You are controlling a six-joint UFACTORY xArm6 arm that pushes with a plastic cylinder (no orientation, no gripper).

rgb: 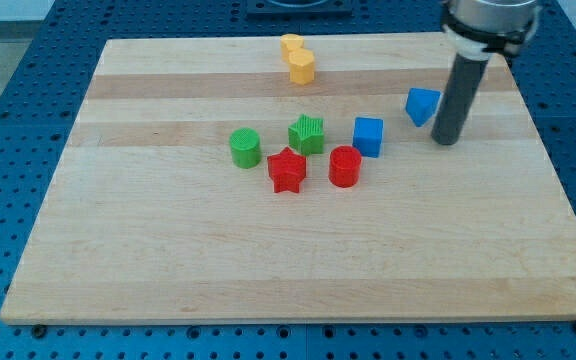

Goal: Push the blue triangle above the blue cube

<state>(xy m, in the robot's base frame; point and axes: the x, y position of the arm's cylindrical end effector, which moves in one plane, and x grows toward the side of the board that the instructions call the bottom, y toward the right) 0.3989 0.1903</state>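
Observation:
The blue triangle (422, 105) lies on the wooden board at the view's upper right. The blue cube (368, 136) sits below and to the left of it, a short gap apart. My tip (447, 140) rests on the board just right of the blue triangle and slightly lower, close to it but with a narrow gap showing. The rod rises from the tip toward the view's top right.
A green star-shaped block (307, 134), a green cylinder (245, 147), a red star (287, 170) and a red cylinder (345, 166) cluster left of the blue cube. Two yellow blocks (297, 58) sit near the board's top edge (268, 41).

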